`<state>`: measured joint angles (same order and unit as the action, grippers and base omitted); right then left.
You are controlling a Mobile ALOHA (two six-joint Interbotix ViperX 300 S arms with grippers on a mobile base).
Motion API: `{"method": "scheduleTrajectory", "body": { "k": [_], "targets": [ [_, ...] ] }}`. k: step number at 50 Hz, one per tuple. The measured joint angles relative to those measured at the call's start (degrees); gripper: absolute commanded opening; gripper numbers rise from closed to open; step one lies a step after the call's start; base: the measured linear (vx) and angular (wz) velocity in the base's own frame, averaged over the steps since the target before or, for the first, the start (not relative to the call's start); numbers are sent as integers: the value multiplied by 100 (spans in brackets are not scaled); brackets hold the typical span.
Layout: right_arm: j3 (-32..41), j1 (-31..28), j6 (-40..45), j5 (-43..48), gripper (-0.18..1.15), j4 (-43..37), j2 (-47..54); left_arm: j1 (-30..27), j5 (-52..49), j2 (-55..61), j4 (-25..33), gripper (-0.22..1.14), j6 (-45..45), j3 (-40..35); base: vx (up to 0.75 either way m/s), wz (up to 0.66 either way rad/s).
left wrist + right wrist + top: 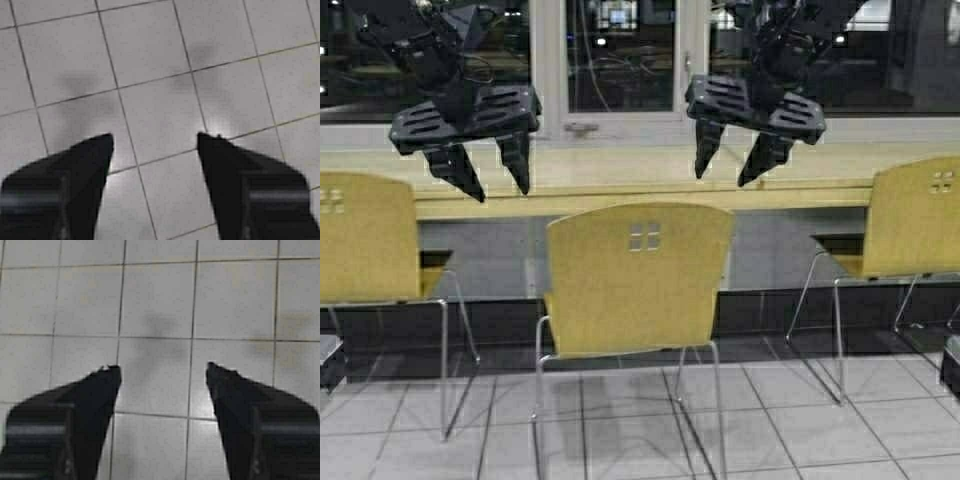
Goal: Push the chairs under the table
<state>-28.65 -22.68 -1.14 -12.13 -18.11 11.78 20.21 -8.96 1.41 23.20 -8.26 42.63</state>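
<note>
Ahead, we see the table, a long pale wood counter running the full width of the high view below a window. Its thick front edge sits about level with the top of the middle chair's back.

We count three yellow-tan chairs in front of it, all standing on the grey tiled floor with backs toward us. The middle chair stands pulled out from the table, nearest to us, with its whole back and chrome legs in view. The left chair and the right chair sit closer to the counter, each cut off by the frame edge.

Both arms are held up high. The left gripper hangs in front of the table edge, above and to the left of the middle chair, apart from it. The right gripper hangs above that chair's right top corner, also not touching it.

We note both pairs of fingers are spread wide with nothing between them. The left wrist view shows the left gripper over bare tiles; the right wrist view shows the right gripper likewise over bare tiles.
</note>
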Motion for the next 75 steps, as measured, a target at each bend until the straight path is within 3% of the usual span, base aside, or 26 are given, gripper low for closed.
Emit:
{"method": "scheduleTrajectory", "body": {
  "k": [36,48,65,75],
  "targets": [
    [62,0,378,-62,89,-35,26,-26,-114,185,0,88,343,-18,27,-1],
    [-44,158,879,0,89,-220,44,-79,-149,185,158,88,809,-18,29,4],
    [-325,431,1890,413,89,-765,158,-202,97,185,1143,88,1582,290,31,-2],
    [-387,624,2610,606,89,-1362,308,-132,193,343,2373,88,1837,308,30,-7]
  ]
}}
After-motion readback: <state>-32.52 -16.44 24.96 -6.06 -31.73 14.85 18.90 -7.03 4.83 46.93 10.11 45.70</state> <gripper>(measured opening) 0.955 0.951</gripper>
